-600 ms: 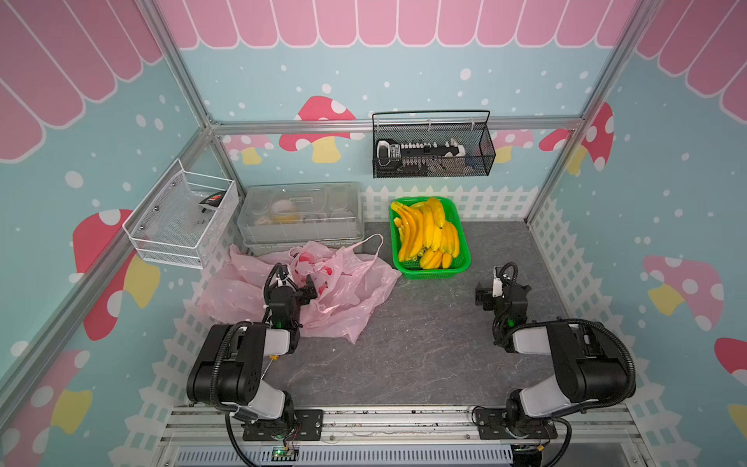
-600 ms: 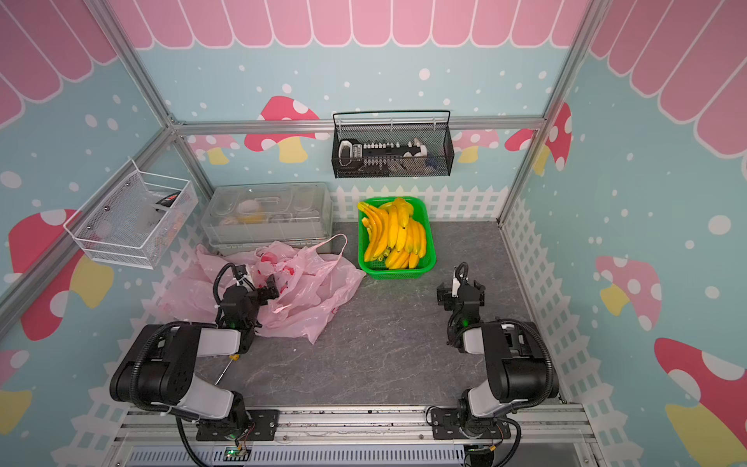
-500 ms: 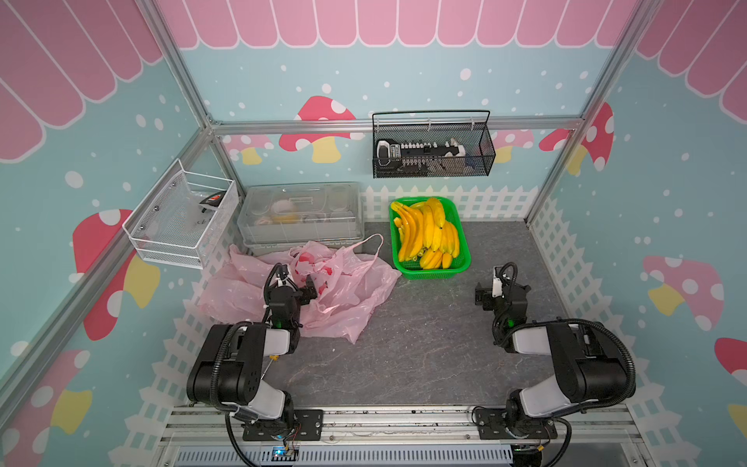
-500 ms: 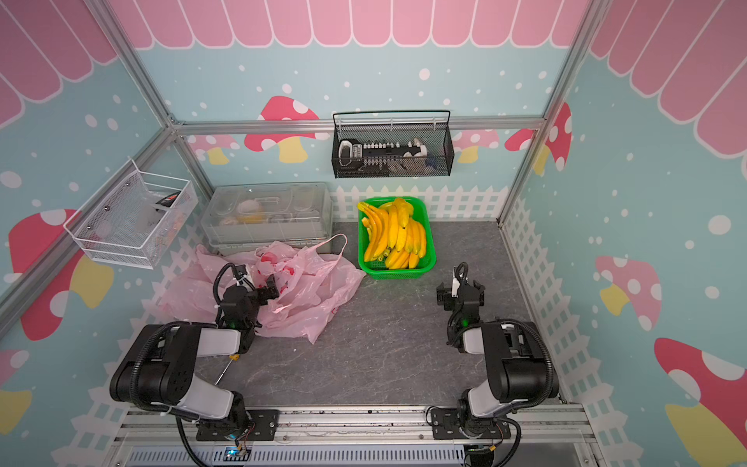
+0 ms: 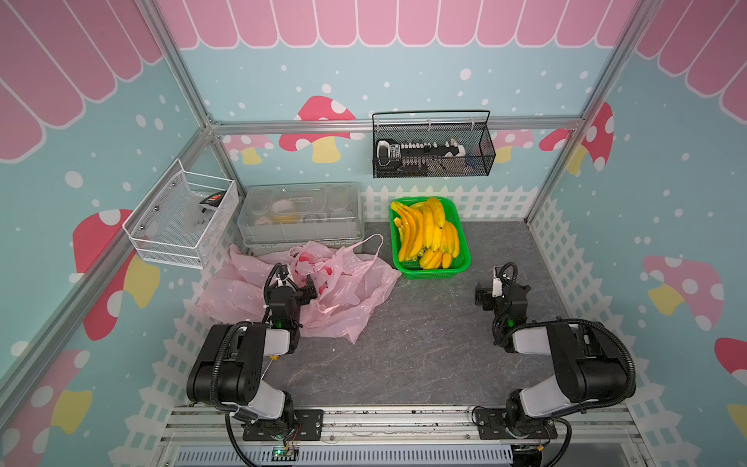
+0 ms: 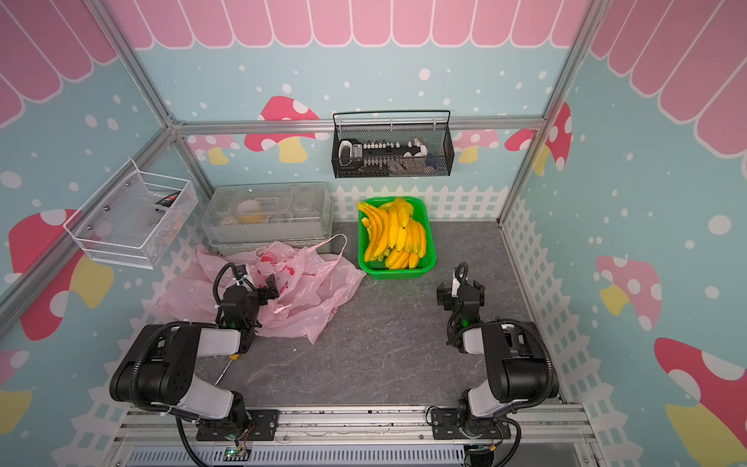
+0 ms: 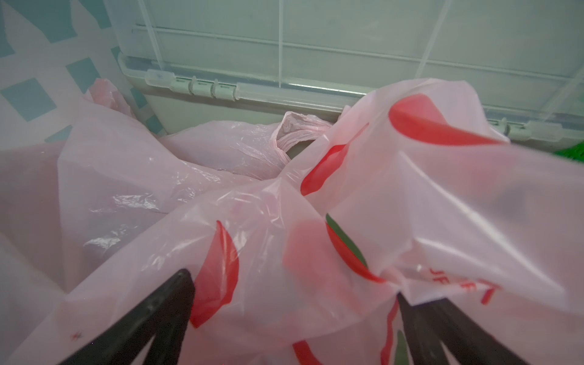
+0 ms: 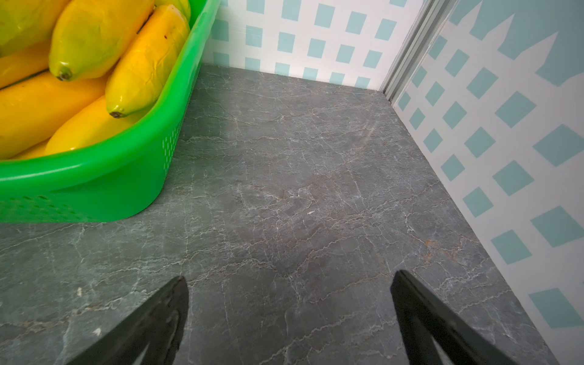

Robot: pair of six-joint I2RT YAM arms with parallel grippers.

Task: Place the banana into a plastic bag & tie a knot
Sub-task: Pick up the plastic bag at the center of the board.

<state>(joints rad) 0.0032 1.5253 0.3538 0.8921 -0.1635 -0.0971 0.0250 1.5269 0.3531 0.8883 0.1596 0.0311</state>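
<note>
Grey tabletop (image 5: 424,356) w/ bananas (image 5: 428,234) in green basket (image 5: 438,273)

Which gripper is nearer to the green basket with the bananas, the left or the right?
Right. The right gripper hangs open over the table, close to a near corner of the green basket. The left gripper, also open, is farther away, over the pink plastic bag.

The left claw (image 5: 296,282) and the right claw (image 5: 501,286) both sit low, pointing forward, jaws spread wide apart.
</note>
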